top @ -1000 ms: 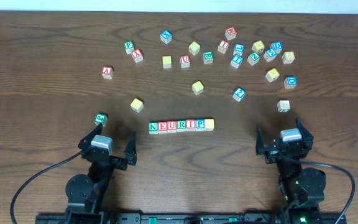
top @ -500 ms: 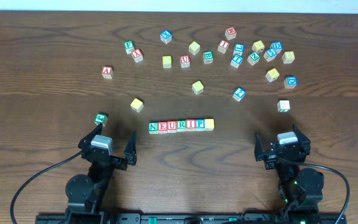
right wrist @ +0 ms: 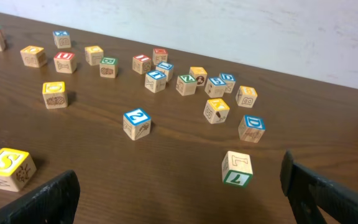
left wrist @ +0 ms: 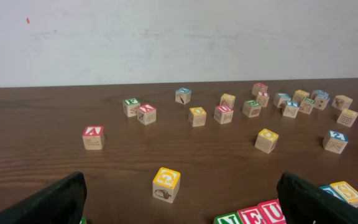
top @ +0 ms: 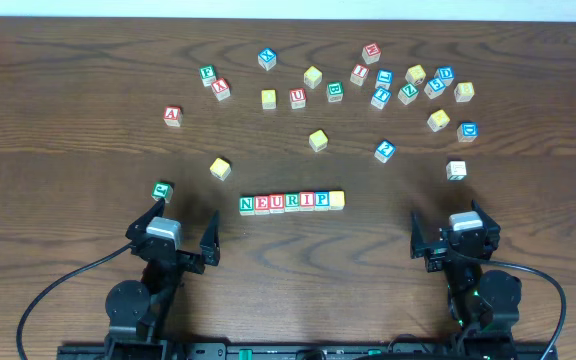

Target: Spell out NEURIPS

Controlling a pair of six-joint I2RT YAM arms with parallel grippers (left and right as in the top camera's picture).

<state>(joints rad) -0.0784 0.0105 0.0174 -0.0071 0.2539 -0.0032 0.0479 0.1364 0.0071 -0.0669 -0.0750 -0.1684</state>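
Seven wooden cubes stand touching in one row at the table's front middle: green N (top: 247, 203), red E (top: 261, 203), red U (top: 276, 202), green R (top: 291, 202), red I (top: 306, 201), blue P (top: 321, 200) and a yellow-faced cube (top: 336, 199). The yellow one shows an S (right wrist: 8, 168) in the right wrist view. My left gripper (top: 173, 228) sits open to the left of the row and nearer the front, nothing between its fingers (left wrist: 48, 202). My right gripper (top: 453, 228) is open to the row's right, also holding nothing.
A green cube (top: 162, 189) lies just beyond the left gripper, a yellow G cube (left wrist: 166, 185) a little farther. A green L cube (right wrist: 237, 168) lies ahead of the right gripper. Several loose cubes (top: 408, 85) are scattered across the far half, densest at the back right.
The right gripper has drawn back slightly toward the front edge. The left gripper and all cubes have stayed where they were.
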